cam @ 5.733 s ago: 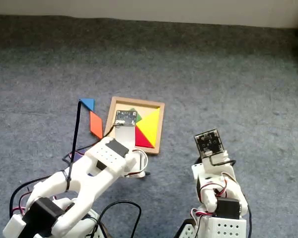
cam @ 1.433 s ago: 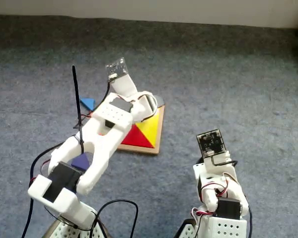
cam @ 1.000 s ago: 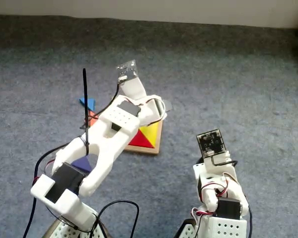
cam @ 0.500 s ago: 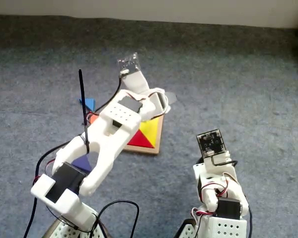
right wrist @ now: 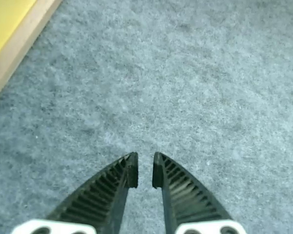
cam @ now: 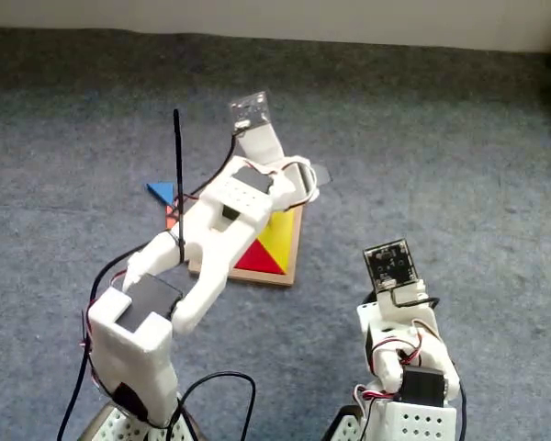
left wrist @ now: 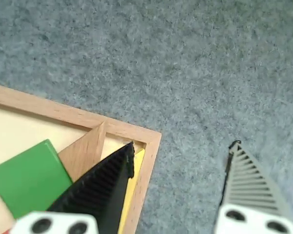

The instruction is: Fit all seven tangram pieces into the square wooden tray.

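Grey carpet (cam: pixel 441 138) over the whole counter, with a pale wall (cam: pixel 257 14) along the far edge.

Tray (cam: pixel 297 243) sits mid-counter, and my left arm (cam: pixel 211 239) lies across most of it. I can see the yellow piece (cam: pixel 277 237) and red piece (cam: pixel 254 258) seated in the corner nearest the right arm (cam: pixel 399 363). The left wrist view shows the green piece (left wrist: pixel 29 178) inside too, next to a wood-coloured triangular area (left wrist: pixel 85 153); I can't tell if that's a piece or bare tray floor.

Blue triangle (cam: pixel 163 191) and orange piece (cam: pixel 171 219) are out on the carpet, just beside the tray on the side away from the right arm. The orange one is mostly hidden under the left arm.

Left tool (left wrist: pixel 180 145) is wide apart with nothing in it. The black finger (left wrist: pixel 107 185) is over the tray's far corner and the pale finger (left wrist: pixel 246 180) is out past the rim over carpet. I can't tell if either touches.

Right tool (right wrist: pixel 144 168) has its tips together with just a slit between them, and it's empty. It's over bare carpet, with the tray rim and yellow piece near it at the edge of its wrist view.
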### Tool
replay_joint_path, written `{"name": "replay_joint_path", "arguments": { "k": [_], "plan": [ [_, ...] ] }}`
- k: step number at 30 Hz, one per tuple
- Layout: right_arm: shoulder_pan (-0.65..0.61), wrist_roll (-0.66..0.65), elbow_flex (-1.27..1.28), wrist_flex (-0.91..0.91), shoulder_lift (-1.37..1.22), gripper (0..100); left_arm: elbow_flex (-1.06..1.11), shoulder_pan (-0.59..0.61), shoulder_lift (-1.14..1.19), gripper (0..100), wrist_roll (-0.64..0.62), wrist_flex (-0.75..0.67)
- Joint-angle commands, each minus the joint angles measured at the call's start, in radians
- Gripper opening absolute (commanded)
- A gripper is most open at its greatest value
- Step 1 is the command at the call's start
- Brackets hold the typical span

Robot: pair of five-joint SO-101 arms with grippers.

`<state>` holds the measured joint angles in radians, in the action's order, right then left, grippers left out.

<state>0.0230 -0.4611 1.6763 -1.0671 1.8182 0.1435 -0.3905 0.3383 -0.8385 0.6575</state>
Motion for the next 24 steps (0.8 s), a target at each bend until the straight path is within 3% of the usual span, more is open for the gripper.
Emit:
{"name": "replay_joint_path", "arguments": {
  "k": [1,15,24],
  "plan": [
    [0.012,0.003,0.127,0.021,0.012,6.7,-0.062,0.030,0.001,30,0.008,-0.009],
    [0.012,0.003,0.127,0.021,0.012,6.7,-0.065,0.131,-0.002,30,0.006,0.031],
    [0.012,0.003,0.127,0.021,0.012,6.7,-0.206,0.039,-0.002,30,0.006,0.201]
  ]
}}
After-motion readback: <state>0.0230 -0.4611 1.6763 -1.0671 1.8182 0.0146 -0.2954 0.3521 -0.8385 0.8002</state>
